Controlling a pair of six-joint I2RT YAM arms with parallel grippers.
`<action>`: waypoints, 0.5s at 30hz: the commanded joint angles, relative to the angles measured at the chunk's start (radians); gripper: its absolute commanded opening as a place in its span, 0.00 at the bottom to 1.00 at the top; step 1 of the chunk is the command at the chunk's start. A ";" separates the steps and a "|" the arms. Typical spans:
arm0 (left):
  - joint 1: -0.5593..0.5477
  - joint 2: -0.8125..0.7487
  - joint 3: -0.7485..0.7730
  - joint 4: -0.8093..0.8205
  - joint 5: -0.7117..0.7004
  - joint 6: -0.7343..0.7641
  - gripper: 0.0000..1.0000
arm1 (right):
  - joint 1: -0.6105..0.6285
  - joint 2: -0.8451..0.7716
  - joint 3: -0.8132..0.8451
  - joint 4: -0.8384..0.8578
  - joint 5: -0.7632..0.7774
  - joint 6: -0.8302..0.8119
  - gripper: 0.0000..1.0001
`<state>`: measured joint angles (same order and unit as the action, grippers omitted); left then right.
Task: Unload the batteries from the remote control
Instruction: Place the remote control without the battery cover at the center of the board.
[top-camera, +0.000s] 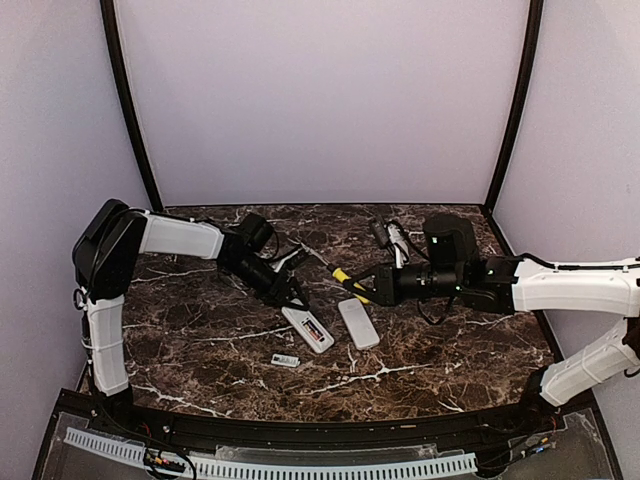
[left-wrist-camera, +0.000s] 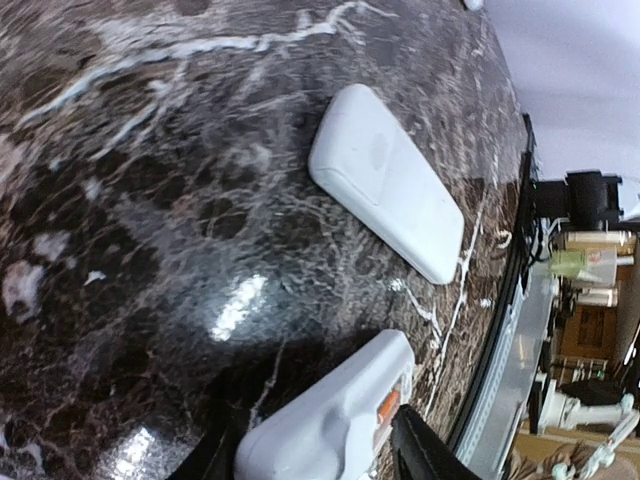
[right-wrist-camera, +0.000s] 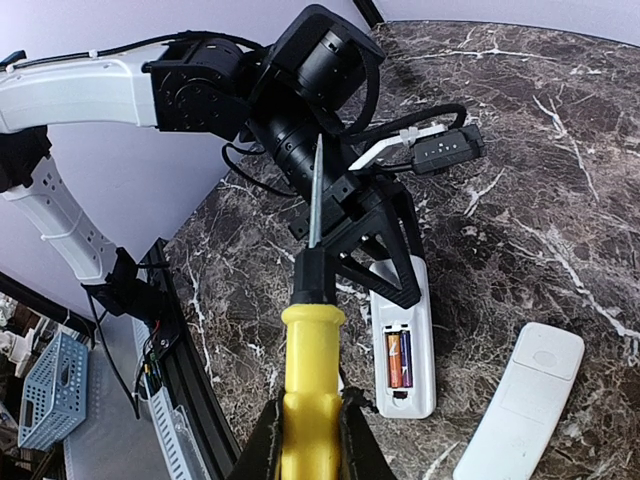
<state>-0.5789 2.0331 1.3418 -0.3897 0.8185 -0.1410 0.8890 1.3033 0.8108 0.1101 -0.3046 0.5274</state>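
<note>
In the top view a small white cover (top-camera: 285, 360) lies at 7 o'clock on the marble table (top-camera: 200, 330). A screwdriver (top-camera: 348, 281) is at 1 o'clock from it.

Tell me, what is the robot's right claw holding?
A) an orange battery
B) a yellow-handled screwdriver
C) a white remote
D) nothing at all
B: the right gripper is clamped around the yellow-handled screwdriver, as its wrist view shows.

Seemingly two batteries (right-wrist-camera: 398, 360) in open remote (right-wrist-camera: 424, 320)
</note>
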 joint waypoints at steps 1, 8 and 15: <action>-0.005 -0.007 0.033 0.018 -0.165 -0.005 0.53 | -0.005 0.002 -0.010 0.032 0.024 -0.023 0.00; 0.035 -0.157 -0.009 0.075 -0.402 -0.069 0.77 | -0.045 -0.008 0.001 -0.003 0.021 -0.038 0.00; 0.176 -0.447 -0.107 0.196 -0.340 -0.107 0.84 | -0.166 0.034 0.041 -0.011 -0.179 -0.080 0.00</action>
<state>-0.4606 1.7542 1.2579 -0.2768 0.4580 -0.2291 0.7723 1.3079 0.8124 0.1040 -0.3466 0.4873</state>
